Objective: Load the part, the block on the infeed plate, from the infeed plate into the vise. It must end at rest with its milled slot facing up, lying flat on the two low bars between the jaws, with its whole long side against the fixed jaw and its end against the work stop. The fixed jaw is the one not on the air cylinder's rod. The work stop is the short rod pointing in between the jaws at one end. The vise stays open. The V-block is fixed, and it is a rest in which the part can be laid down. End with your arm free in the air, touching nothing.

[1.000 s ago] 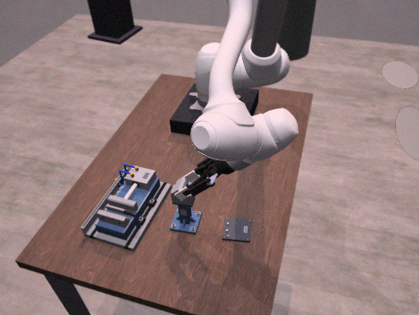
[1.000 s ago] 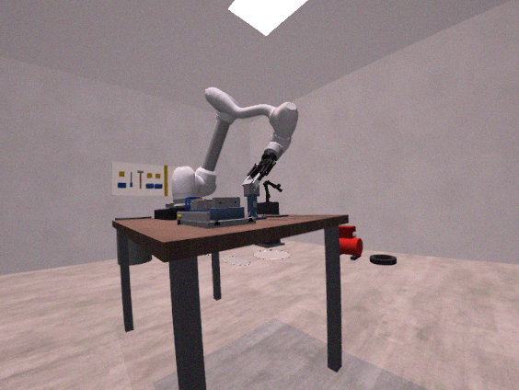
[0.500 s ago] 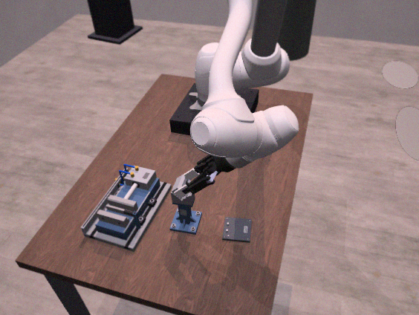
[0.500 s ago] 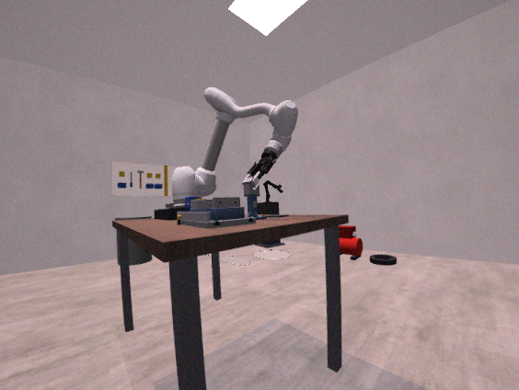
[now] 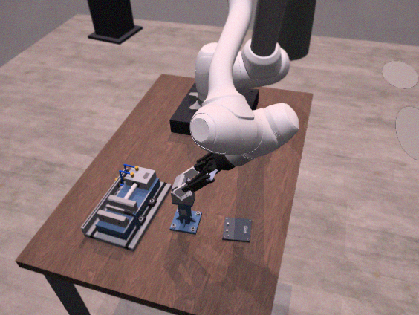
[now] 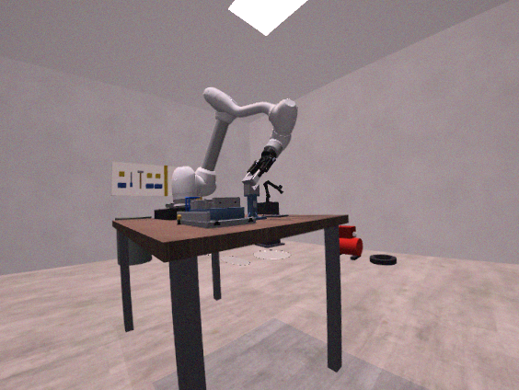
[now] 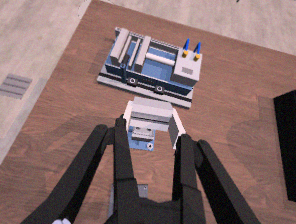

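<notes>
My gripper [image 5: 187, 183] is shut on the grey block [image 5: 181, 183], the part, and holds it tilted at the top of the V-block [image 5: 186, 217]. I cannot tell whether the part touches the V-block. In the wrist view the part [image 7: 148, 116] sits between my two black fingers, with the V-block's blue base [image 7: 139, 139] right under it. The vise [image 5: 124, 204] stands left of the V-block, open, with two grey jaws and an air cylinder at its far end; it also shows in the wrist view [image 7: 152, 65]. The infeed plate [image 5: 237, 229] lies bare to the right.
The arm's black base [image 5: 212, 108] stands at the back of the table. My white elbow [image 5: 241, 126] hangs above the table's middle. The table's front edge lies close below the vise and plates.
</notes>
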Available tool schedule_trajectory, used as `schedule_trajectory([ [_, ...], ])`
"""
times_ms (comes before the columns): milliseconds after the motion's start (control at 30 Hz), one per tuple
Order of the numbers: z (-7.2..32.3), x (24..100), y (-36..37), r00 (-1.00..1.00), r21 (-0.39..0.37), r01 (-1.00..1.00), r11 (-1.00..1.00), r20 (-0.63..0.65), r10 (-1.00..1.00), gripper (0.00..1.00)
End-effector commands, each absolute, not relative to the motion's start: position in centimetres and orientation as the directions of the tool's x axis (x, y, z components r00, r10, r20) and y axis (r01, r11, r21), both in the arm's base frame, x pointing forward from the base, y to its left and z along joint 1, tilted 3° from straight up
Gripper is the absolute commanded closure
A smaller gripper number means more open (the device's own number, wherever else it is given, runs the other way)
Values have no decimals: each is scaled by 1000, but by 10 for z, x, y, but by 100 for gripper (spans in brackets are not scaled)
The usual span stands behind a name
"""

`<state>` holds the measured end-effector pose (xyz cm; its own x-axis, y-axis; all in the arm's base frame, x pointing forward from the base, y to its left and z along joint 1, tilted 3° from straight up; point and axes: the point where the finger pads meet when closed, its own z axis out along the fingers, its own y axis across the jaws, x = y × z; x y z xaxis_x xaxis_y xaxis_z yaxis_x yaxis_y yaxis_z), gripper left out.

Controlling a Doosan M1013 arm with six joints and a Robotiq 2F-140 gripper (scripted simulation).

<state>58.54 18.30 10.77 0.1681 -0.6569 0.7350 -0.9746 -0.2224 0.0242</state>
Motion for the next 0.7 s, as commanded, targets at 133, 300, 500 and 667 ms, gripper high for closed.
schedule_trajectory([
  [133,116,586,187,171,23,-973,-228,734,-657,100],
  [300,116,586,187,171,23,-973,-228,734,-657,100],
  [500,117,586,187,171,23,-973,-228,734,-657,100],
  [667,117,586,187,171,23,-973,-228,734,-657,100],
])
